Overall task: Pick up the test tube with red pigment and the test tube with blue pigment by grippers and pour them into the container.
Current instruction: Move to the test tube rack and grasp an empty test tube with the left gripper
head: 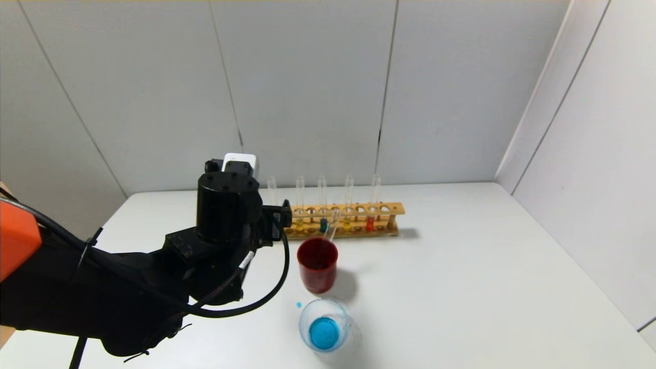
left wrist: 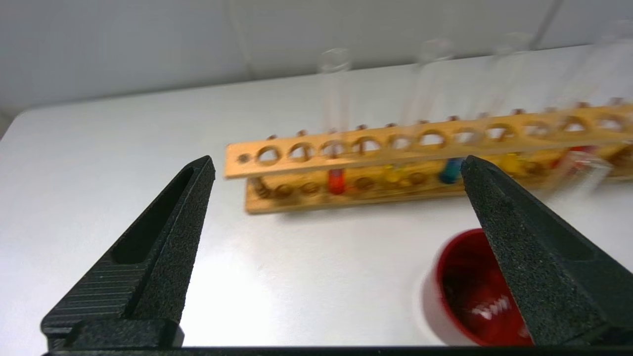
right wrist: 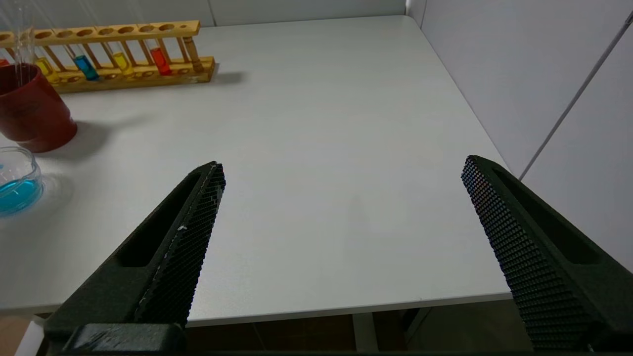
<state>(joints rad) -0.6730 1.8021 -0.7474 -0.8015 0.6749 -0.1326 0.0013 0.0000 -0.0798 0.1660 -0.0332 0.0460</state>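
Upright, both pigment tubes (head: 370, 207) stand in the rack (head: 348, 221).

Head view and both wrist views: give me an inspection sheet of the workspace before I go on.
Surface: white table; one small blue drop beside the container.
Job's things: glass container holds blue liquid; blue tube and red tube stand in the wooden rack; a second red tube at its left end.
Clutter: red cup with an empty tube leaning in it; yellow tubes in the rack.
Grippers: left pincer open, facing the rack's left end; right pincer open, parked over the table's near right part.
Cables: black cable loops off the left arm beside the red cup.
Surroundings: grey panel walls; nothing else seen.
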